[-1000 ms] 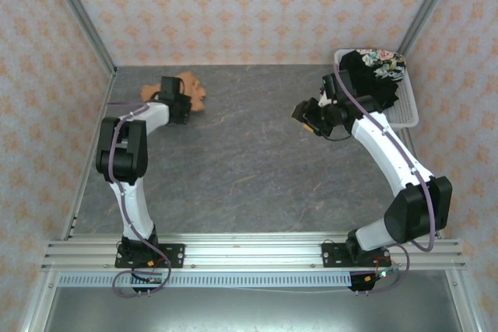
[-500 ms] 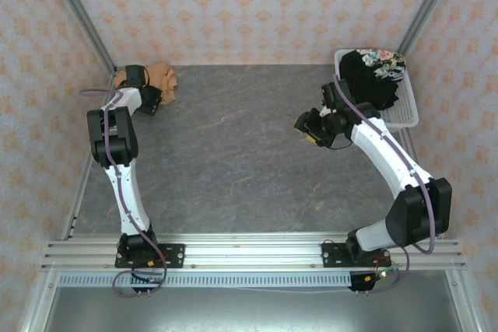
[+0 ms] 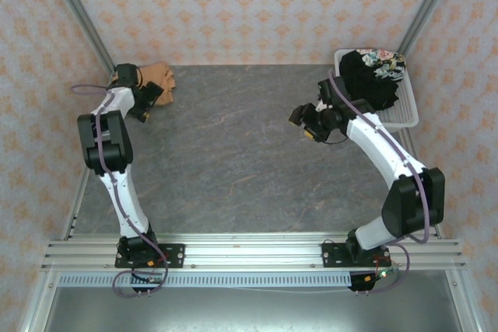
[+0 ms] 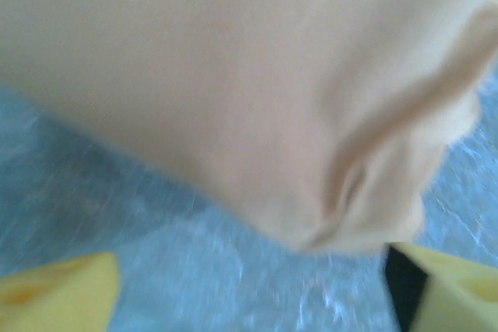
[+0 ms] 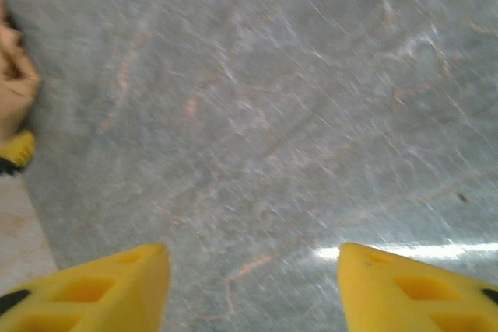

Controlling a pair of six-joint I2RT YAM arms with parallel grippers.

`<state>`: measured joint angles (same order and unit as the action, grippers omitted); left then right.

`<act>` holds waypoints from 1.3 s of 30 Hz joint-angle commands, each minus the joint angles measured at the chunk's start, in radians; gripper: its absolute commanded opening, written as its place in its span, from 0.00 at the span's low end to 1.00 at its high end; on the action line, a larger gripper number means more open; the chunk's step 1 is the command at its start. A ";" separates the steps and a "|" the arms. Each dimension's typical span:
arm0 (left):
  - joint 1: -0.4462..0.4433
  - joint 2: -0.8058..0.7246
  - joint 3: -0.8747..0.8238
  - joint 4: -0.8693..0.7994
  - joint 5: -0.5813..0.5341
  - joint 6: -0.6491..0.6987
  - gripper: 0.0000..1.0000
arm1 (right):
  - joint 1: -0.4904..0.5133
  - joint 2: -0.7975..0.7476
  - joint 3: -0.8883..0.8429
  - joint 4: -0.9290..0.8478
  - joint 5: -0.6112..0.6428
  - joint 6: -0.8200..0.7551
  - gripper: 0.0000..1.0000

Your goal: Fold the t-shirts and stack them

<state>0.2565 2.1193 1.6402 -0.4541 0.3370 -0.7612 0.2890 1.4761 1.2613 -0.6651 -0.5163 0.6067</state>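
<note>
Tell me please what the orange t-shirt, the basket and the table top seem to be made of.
Orange t-shirt: soft fabric, probably cotton; matte, with loose folds.
Basket: likely white plastic; stiff mesh wall.
Table top: grey, veined like stone, perhaps laminate; faint sheen in the right wrist view.

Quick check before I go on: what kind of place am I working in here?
Probably a purpose-built robot test cell, not a real room: patterned wallpaper panels held in an aluminium frame box in a grey stone-look tabletop, with a mounting rail along its near edge.
</note>
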 commanded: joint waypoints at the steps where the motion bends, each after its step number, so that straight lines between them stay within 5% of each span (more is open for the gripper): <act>1: -0.040 -0.244 -0.083 -0.031 -0.029 0.005 1.00 | -0.002 -0.141 -0.051 0.214 -0.001 0.028 0.86; 3: -0.066 -0.359 -0.160 -0.023 -0.042 -0.019 1.00 | -0.004 -0.191 -0.091 0.328 -0.009 0.074 0.99; 9: -0.094 -0.636 -0.343 -0.008 -0.073 -0.111 1.00 | -0.012 -0.242 -0.122 0.420 -0.028 0.148 0.99; 18: -0.120 -0.872 -0.375 -0.204 -0.228 -0.080 1.00 | -0.028 -0.386 -0.148 0.274 0.073 0.077 0.99; 21: -0.174 -0.966 -0.412 -0.296 -0.356 -0.029 1.00 | -0.034 -0.458 -0.136 0.192 0.165 0.015 0.99; 26: -0.325 -1.203 -0.582 -0.465 -0.851 -0.123 1.00 | -0.036 -0.545 -0.130 -0.084 0.587 0.002 0.99; 28: -0.336 -1.318 -0.735 -0.342 -0.886 0.047 1.00 | -0.038 -0.619 -0.255 -0.017 0.733 -0.084 0.99; 31: -0.341 -1.482 -0.981 -0.069 -0.786 0.381 1.00 | -0.037 -0.752 -0.539 0.291 0.849 -0.271 0.99; 35: -0.341 -1.571 -1.251 0.227 -0.712 0.472 1.00 | -0.041 -0.816 -0.804 0.585 0.993 -0.471 0.99; 39: -0.336 -1.453 -1.326 0.488 -0.721 0.524 1.00 | -0.082 -0.727 -0.922 0.720 0.955 -0.545 0.99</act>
<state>-0.0723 0.6144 0.3149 -0.2798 -0.3645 -0.3492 0.2237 0.7235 0.3824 -0.1696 0.3614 0.1993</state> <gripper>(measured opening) 0.999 0.993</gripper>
